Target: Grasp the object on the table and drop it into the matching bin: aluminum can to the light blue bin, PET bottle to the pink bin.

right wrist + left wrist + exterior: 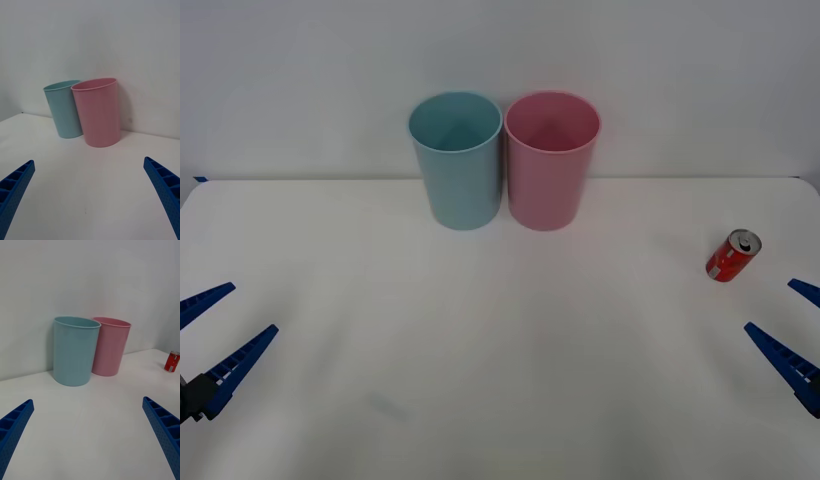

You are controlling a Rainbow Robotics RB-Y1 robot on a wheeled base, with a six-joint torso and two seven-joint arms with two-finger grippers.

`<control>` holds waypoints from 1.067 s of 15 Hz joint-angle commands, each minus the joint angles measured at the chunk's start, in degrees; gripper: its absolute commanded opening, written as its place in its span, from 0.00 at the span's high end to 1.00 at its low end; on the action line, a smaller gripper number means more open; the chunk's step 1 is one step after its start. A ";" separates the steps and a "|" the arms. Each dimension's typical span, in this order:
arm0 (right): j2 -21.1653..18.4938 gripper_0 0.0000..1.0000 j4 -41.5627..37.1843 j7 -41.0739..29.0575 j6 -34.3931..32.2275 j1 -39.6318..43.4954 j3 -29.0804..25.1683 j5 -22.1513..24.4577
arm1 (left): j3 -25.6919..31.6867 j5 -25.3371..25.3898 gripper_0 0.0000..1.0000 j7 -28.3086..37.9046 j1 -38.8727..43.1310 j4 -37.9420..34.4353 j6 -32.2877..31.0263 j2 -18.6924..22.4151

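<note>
Can upright on tabletop, far right side, well apart from bins. Blue bin and pink bin side by side at back centre, touching or nearly so. My right end effector raised at right edge, near can, fingers spread, empty. My left end effector at left edge, spread, empty.

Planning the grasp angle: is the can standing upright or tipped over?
Upright. The can stands on its base on the table, silver top and pull tab facing up; the left wrist view shows it vertical too.
</note>
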 commanded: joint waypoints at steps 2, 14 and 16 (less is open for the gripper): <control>0.24 0.00 0.87 0.00 -0.22 1.62 0.03 0.72 | 0.00 0.00 0.00 0.00 0.00 0.00 0.00 0.00; -1.52 0.00 -0.10 3.25 11.20 5.66 3.11 -0.86 | 0.00 0.00 0.00 0.00 0.00 0.00 0.00 0.00; -1.52 0.00 0.08 4.39 12.78 6.37 3.72 -1.21 | 0.00 0.00 0.00 0.00 0.00 0.00 0.00 0.00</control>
